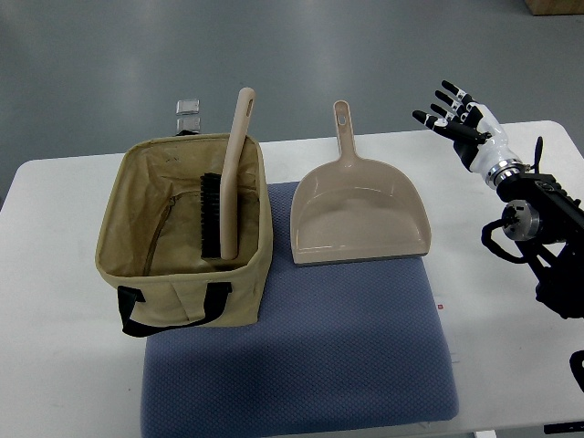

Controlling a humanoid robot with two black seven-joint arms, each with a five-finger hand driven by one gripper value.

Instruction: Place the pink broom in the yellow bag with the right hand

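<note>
- Pink broom (pixel 230 179) stood inside the yellow bag (pixel 187 233), in the left half of the frame, leaning against the bag's right wall.
- Its black bristles (pixel 211 215) faced left and sat low in the bag, while the handle rose up past the rim towards the upper part of the frame.
- The handle's tip, with its hanging slot, stuck out above the bag's far edge.
- The bag was open at the top, and its black strap handle (pixel 173 308) hung down over the near side.
- The bag's right part rested on the blue mat (pixel 301 356), which covered the lower centre of the white table (pixel 55 365).
- A matching pink dustpan (pixel 358 211) lay flat just right of the bag, on the mat's far edge, with its handle pointing to the top of the frame and its mouth towards the bottom.
- The dustpan and the bag were close beside each other, though I could not tell whether they touched.
- My right hand (pixel 461 115) hung in the upper right of the frame, well apart from the bag, with my arm coming in from the right edge.
- My fingers (pixel 451 91) were spread apart and held nothing.
- A small clear object (pixel 189 111) sat on the floor beyond the table's far edge, above the bag; I could not tell what it was.
</note>
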